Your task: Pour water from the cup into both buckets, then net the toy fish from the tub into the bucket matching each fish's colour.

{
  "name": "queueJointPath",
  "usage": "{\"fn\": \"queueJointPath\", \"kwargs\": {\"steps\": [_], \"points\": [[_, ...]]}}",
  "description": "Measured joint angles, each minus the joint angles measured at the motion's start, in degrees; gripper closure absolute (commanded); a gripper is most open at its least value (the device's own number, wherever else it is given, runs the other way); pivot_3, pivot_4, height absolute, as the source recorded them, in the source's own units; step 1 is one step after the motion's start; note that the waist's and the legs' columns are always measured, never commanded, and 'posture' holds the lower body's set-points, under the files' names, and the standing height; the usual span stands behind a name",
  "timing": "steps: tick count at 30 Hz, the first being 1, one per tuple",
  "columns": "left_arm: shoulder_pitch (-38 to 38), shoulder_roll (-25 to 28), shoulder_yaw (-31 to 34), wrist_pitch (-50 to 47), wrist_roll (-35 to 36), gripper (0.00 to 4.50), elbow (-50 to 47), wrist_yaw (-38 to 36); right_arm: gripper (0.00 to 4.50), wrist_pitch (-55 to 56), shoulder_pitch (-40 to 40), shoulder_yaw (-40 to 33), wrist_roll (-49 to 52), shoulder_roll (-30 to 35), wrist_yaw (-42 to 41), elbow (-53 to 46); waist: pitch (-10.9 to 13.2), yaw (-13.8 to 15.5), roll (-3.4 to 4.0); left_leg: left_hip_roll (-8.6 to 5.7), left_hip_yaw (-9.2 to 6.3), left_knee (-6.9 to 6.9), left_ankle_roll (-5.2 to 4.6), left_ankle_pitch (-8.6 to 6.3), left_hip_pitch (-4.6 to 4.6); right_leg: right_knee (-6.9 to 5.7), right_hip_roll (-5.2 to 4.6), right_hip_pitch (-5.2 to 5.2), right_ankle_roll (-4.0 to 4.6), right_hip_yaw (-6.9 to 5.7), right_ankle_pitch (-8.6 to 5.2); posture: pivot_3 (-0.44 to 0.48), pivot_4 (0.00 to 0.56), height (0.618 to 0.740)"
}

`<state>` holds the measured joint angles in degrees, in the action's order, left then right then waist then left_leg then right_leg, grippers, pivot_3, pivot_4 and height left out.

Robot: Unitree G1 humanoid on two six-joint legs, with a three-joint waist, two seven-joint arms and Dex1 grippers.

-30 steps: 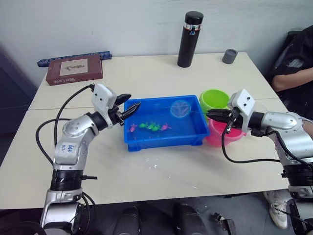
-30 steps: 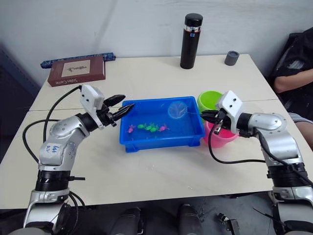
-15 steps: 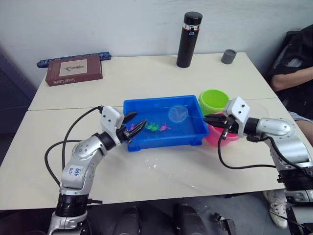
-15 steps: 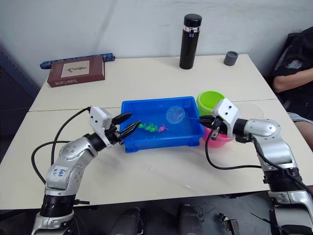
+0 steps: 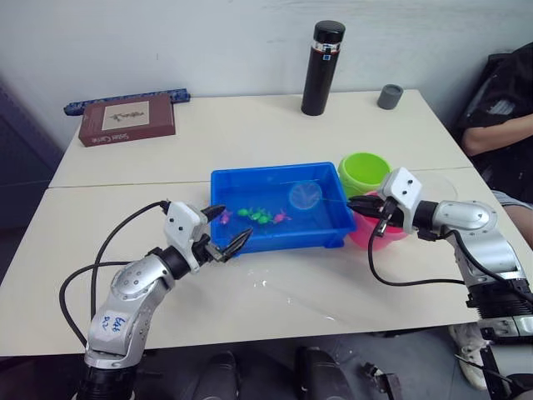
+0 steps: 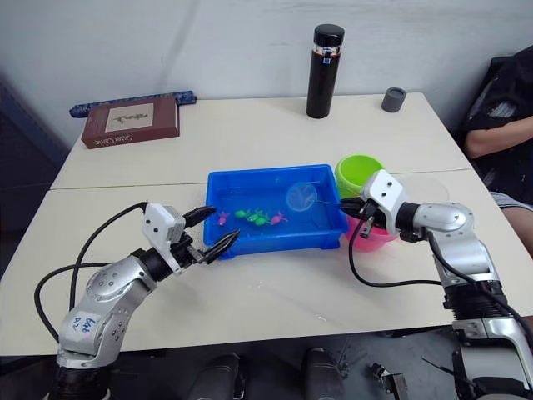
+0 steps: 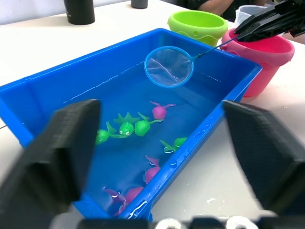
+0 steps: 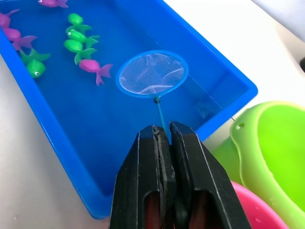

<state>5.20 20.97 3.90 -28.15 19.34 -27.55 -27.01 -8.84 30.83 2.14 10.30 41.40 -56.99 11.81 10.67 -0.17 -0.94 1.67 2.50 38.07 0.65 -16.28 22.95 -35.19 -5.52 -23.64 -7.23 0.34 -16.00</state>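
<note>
The blue tub (image 5: 275, 170) sits mid-table and holds water and several green and pink toy fish (image 5: 260, 217). My right gripper (image 5: 360, 202) is shut on the thin handle of a small round net (image 5: 305, 196), whose hoop hangs over the tub's right half with no fish in it. Behind that gripper stand the green bucket (image 5: 364, 171) and the pink bucket (image 5: 365, 233), just right of the tub. The clear cup (image 7: 242, 9) stands behind the pink bucket. My left gripper (image 5: 229, 227) is open and empty, low in front of the tub's front left corner.
At the back of the table stand a tall black flask (image 5: 323, 67) and a small grey cap (image 5: 389, 96). A brown box (image 5: 127, 118) and a blue strip (image 5: 125, 98) lie back left. A person's arm (image 5: 500, 125) is at the right. Water drops (image 5: 266, 283) dot the table's front.
My left arm has drawn back from above the tub's left rim down to its front left corner, gripper still open. The right gripper and net have barely moved.
</note>
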Motion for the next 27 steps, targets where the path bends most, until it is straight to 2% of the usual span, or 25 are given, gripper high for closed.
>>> {"fn": "queueJointPath", "kwargs": {"steps": [6,27], "points": [[-5.5,-0.09,-1.9,0.0,-0.14,0.05,-1.94,0.89,4.5,0.17,0.03,1.22,-0.38,-1.01,-0.92,1.1,0.0,-0.07,0.0,0.01,0.01,0.0,0.0,-0.01,-0.03,0.0,-0.01,0.01,0.01,0.01,0.0,0.0,0.15,0.74],[-6.11,-0.82,-3.69,-0.13,-0.1,0.05,-3.94,3.15,4.5,7.15,5.14,2.49,-4.69,-2.75,-2.09,11.33,0.0,-0.08,0.0,0.0,0.03,-0.04,0.0,-0.01,-0.1,0.0,-0.02,0.05,0.06,0.0,0.0,0.0,0.15,0.74]]}}
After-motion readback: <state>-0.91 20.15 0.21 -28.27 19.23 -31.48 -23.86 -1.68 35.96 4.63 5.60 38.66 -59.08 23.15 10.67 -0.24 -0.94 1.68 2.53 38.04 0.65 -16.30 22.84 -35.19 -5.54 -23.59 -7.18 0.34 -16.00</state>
